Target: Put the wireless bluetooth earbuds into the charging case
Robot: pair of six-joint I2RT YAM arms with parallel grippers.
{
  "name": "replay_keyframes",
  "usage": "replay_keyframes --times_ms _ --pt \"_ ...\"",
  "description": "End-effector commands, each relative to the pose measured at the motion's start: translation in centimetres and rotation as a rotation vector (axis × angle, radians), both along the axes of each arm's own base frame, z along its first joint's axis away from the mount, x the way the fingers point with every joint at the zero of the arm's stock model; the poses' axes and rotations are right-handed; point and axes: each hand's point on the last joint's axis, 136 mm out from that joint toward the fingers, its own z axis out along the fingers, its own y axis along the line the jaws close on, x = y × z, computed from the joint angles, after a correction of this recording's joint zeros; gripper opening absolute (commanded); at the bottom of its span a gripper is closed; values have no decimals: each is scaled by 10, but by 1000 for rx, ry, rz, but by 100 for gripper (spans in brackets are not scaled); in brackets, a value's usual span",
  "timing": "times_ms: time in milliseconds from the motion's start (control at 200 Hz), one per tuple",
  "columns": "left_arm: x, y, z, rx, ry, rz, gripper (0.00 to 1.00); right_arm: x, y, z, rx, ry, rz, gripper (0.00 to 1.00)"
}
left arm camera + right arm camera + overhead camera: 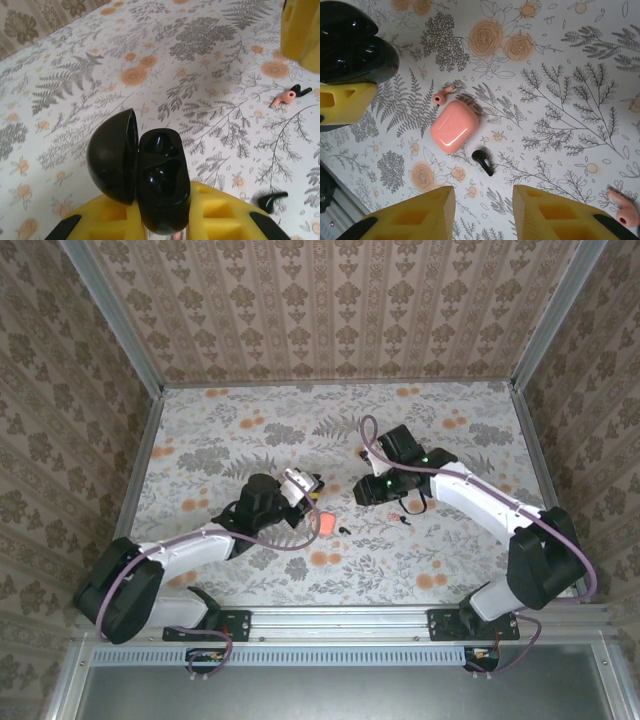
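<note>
**Left gripper clamps an open black case; pink charging case lies shut on the table**

The left gripper [162, 222] is closed on a glossy black hinged case [161, 175]. Its yellow fingers [107, 220] press on either side of the lower body. The case's lid is swung open to one side, and two dark hollow sockets show in the base with nothing in them. In the overhead view this gripper [303, 498] sits near the middle of the table [230, 430].

Just beyond it, toward the near edge, lies the charging case [325, 525]. The right wrist camera shows it as a salmon-pink rounded box [454, 126], lying flat with its lid closed and free of both grippers. One of the wireless bluetooth earbuds [482, 161], black with a short stem, lies just beside the case without touching it. A pink earbud [441, 96] lies at the opposite side of the case.

The right gripper [484, 200] hangs over the table with its yellow fingers spread apart and nothing between them. From above it [368, 492] faces the left gripper across the middle of the table.

Further toward the table's right edge, the left wrist view shows a second black earbud [301, 90] lying against another pink earbud [281, 98].
</note>
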Motion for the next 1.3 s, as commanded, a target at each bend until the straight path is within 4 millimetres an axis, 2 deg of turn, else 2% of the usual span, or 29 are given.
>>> replay_keyframes --times_ms 0,250,505,610,635,950,1295 --pt "-9 14 -4 -67 99 17 9 -16 -5 -17 -118 107 68 36" --pt "-6 55 -3 -121 139 148 9 -21 16 -47 -306 216 215 36" --pt "-3 80 -2 -124 139 232 9 -24 33 -75 -430 249 362 37" --pt "-6 82 -3 -127 137 242 9 -26 38 -86 -444 261 384 37" --pt "-1 91 -3 -130 136 274 9 -26 38 -88 -450 264 388 37" --pt "-4 97 1 -140 122 302 9 -20 40 -108 -482 238 390 37" --pt "-4 100 3 -125 108 309 9 -30 47 -118 -447 268 418 35"
